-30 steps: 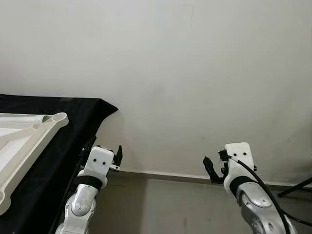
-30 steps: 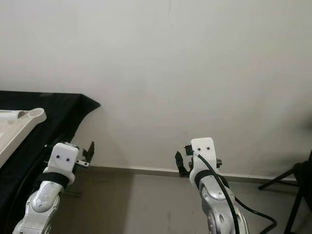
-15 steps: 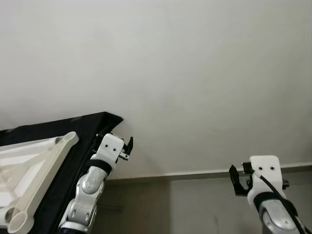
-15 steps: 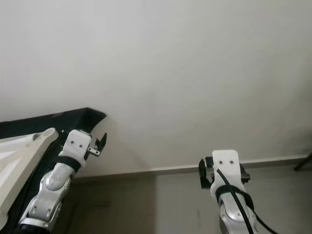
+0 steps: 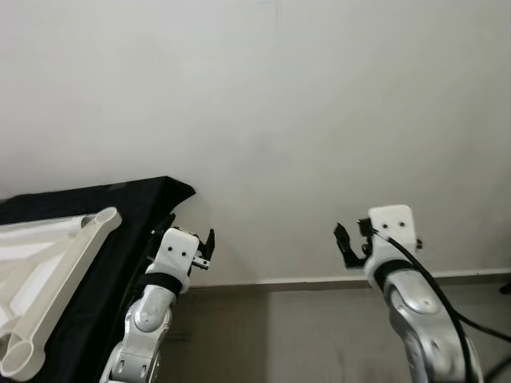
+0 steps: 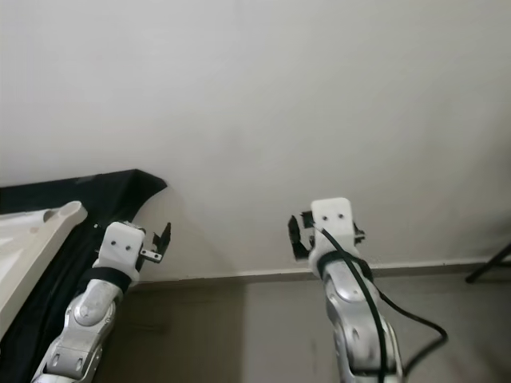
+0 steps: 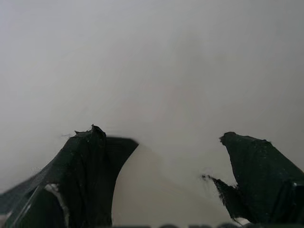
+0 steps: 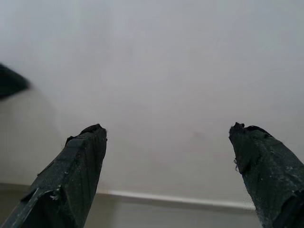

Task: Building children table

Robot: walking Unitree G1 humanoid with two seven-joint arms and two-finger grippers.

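Observation:
A white plastic table frame [image 5: 49, 254] with round sockets at its corners lies upside down on a black-draped surface [image 5: 136, 209] at the far left. My left gripper [image 5: 206, 242] is raised just off that surface's corner, open and empty; in its wrist view the two black fingers [image 7: 86, 176] stand apart before the bare wall. My right gripper [image 5: 346, 244] hangs in the air to the right at about the same height, also open, with nothing between its fingertips [image 8: 78, 175]. Neither gripper touches the frame.
A plain white wall [image 5: 303, 120] is straight ahead, with a skirting board [image 5: 311, 282] and grey floor [image 5: 271, 335] below. A black cable [image 6: 415, 339] runs along my right arm. A dark stand leg [image 6: 490, 262] pokes in at the right edge.
The head view tilted and rolled, shifting the whole picture. Over the last half second my right arm lifted its gripper higher; the left gripper stayed near the cloth corner. Both remain open.

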